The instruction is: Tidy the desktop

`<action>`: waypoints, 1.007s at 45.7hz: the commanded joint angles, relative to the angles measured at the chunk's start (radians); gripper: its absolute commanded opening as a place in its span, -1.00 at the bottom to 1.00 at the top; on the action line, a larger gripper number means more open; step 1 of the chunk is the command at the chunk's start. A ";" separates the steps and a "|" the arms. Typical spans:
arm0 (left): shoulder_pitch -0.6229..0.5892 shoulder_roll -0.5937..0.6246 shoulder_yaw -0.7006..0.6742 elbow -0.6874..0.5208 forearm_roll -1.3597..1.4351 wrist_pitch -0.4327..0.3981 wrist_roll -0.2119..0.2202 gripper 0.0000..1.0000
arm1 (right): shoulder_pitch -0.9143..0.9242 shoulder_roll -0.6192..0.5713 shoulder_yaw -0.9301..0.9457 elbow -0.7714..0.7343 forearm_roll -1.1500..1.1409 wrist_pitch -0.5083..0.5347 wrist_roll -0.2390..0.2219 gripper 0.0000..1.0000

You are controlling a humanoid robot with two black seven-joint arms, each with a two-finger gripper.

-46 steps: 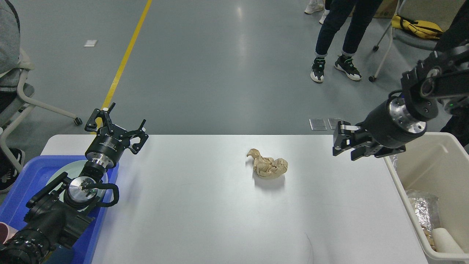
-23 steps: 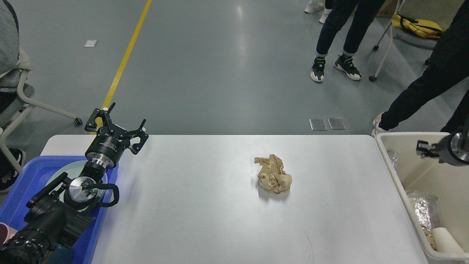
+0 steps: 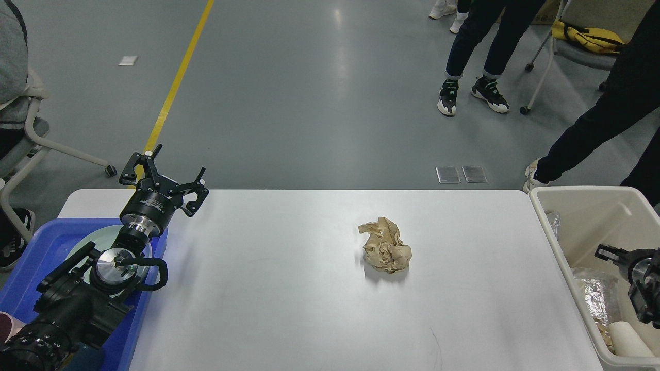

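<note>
- Since half a second ago, right gripper [image 3: 604, 252] has dropped lower over the cream bin [image 3: 588, 198] at the right edge; finger spacing cannot be determined.
- Left gripper [image 3: 164, 178]: fingers spread, empty, raised above the blue tray [image 3: 31, 242].
- Crumpled brown paper [image 3: 385, 251] lies right of centre on the desktop [image 3: 268, 288], position unchanged.
</note>
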 commanded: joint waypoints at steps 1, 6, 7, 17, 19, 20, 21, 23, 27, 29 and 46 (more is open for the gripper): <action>0.000 0.000 0.000 0.000 0.000 0.000 0.000 0.93 | -0.002 -0.003 0.003 0.000 0.002 -0.001 0.000 -0.97; 0.000 0.000 0.000 0.000 0.000 0.001 0.000 0.93 | 0.012 0.006 0.003 0.001 0.000 0.009 0.001 1.00; 0.000 0.000 0.000 0.000 0.000 0.000 0.000 0.93 | 0.016 0.008 0.004 0.001 0.002 0.010 0.001 1.00; 0.000 0.000 0.000 0.000 0.001 0.000 0.000 0.93 | 0.187 0.042 0.047 0.003 0.006 0.104 0.011 1.00; 0.000 0.000 0.002 0.000 0.000 0.001 0.000 0.93 | 0.236 0.034 0.052 0.004 0.006 0.160 0.015 1.00; 0.000 0.000 0.000 0.000 0.000 0.000 0.000 0.93 | 0.260 0.026 0.053 0.009 0.006 0.189 0.018 1.00; 0.000 0.000 0.000 0.000 0.001 0.001 0.000 0.93 | 0.288 0.016 0.055 0.016 0.006 0.223 0.024 1.00; 0.000 0.000 0.000 0.000 0.000 0.001 0.000 0.93 | 0.355 -0.016 0.057 0.044 0.006 0.294 0.040 1.00; 0.000 0.000 0.000 0.000 0.000 0.000 0.000 0.93 | 0.512 -0.063 0.053 0.139 0.003 0.453 0.057 1.00; 0.000 0.000 0.002 0.000 0.000 0.000 0.000 0.93 | 0.619 -0.064 0.049 0.188 0.003 0.551 0.055 1.00; 0.000 0.000 0.002 0.000 0.001 0.000 0.000 0.93 | 1.220 0.016 0.008 0.689 -0.072 0.846 0.052 1.00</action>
